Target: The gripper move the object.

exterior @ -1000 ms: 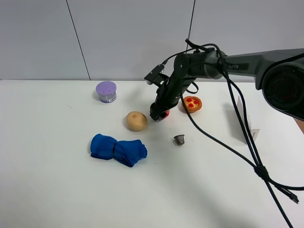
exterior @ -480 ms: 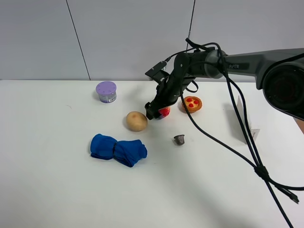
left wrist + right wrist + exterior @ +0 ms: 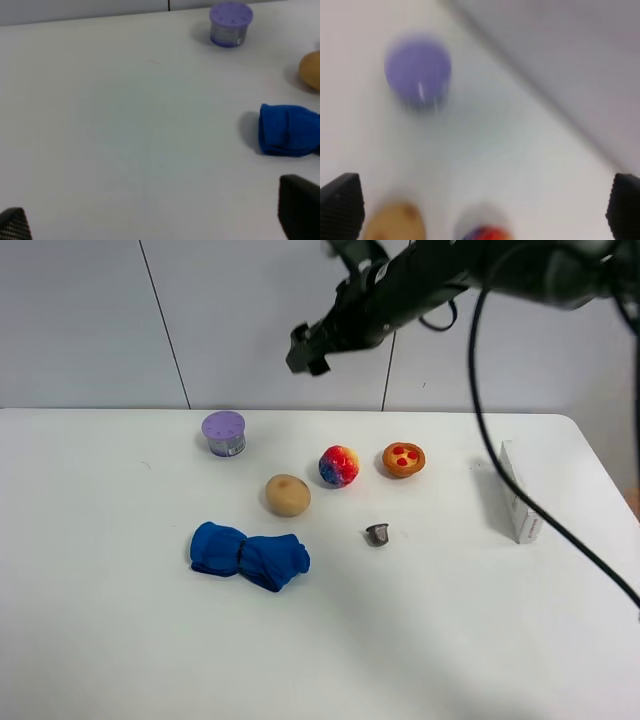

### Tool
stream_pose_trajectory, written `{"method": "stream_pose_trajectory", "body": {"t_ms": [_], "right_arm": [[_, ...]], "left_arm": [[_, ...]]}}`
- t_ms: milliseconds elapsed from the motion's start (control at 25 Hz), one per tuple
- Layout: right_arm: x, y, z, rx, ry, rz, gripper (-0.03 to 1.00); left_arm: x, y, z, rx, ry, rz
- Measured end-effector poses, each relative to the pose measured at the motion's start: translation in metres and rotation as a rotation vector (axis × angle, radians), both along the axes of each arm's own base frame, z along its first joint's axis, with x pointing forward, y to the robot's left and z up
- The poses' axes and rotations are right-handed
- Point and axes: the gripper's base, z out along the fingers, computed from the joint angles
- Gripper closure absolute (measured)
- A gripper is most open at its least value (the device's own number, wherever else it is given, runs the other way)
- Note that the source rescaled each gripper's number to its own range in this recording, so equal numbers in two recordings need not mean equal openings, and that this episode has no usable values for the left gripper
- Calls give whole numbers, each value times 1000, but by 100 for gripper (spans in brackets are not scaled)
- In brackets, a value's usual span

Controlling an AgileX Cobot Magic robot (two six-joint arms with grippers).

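Note:
The multicoloured ball [image 3: 339,466] rests on the white table [image 3: 120,640] between the tan lump and the tart. It also shows blurred at the edge of the right wrist view [image 3: 482,234]. My right gripper [image 3: 307,348] is open and empty. It is raised high above the table, behind and left of the ball, well apart from it. In the right wrist view its gripper [image 3: 482,205] has both fingertips [image 3: 340,205] spread wide. My left gripper [image 3: 155,220] is open and empty over bare table, and it is out of the exterior view.
A purple cup [image 3: 224,433] stands at the back left. A tan potato-like lump [image 3: 287,495] lies left of the ball, a blue cloth [image 3: 248,554] in front of it. A tart [image 3: 403,459], a small metal cup [image 3: 378,534] and a white box [image 3: 520,490] lie to the right.
My right gripper has let go of the ball and risen high, up and towards the back. The ball now lies uncovered on the table.

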Motion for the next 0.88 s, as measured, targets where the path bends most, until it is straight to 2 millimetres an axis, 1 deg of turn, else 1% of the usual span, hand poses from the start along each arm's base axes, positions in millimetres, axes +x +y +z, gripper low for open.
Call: {"method": "stream_pose_trajectory", "body": {"t_ms": [40,80,160,200,280,360,400,440,480,520,640,680,720,760,800,840,880], "right_arm": [[-8,-5,18,17,-42,-1,-2],[-19,-12,43,29,-103,-4,-2],[-39,-26,77,29,-194,-13,-3],[-39,-26,77,29,-194,-13,-3],[-62,-42,109,32,-268,-32,-3],[-82,-60,130,46,-306,-60,-3],[-108,-86,152,82,-355,-103,-3],[-122,-99,160,98,-377,-126,-3],[-132,-113,163,111,-385,-161,-3],[-148,-132,171,130,-415,-208,-3],[-184,-172,163,132,-434,-343,-3],[-202,-185,161,140,-452,-398,-3],[-221,-195,156,143,-455,-442,-3],[-236,-203,146,143,-444,-493,-3],[-255,-209,138,149,-446,-535,-3],[-275,-212,131,156,-450,-566,-3],[-289,-214,118,157,-429,-585,-3]], "left_arm": [[0,0,0,0,0,0],[0,0,0,0,0,0],[0,0,0,0,0,0],[0,0,0,0,0,0],[0,0,0,0,0,0],[0,0,0,0,0,0],[0,0,0,0,0,0],[0,0,0,0,0,0],[0,0,0,0,0,0],[0,0,0,0,0,0],[0,0,0,0,0,0],[0,0,0,0,0,0],[0,0,0,0,0,0],[0,0,0,0,0,0],[0,0,0,0,0,0],[0,0,0,0,0,0],[0,0,0,0,0,0]]}}
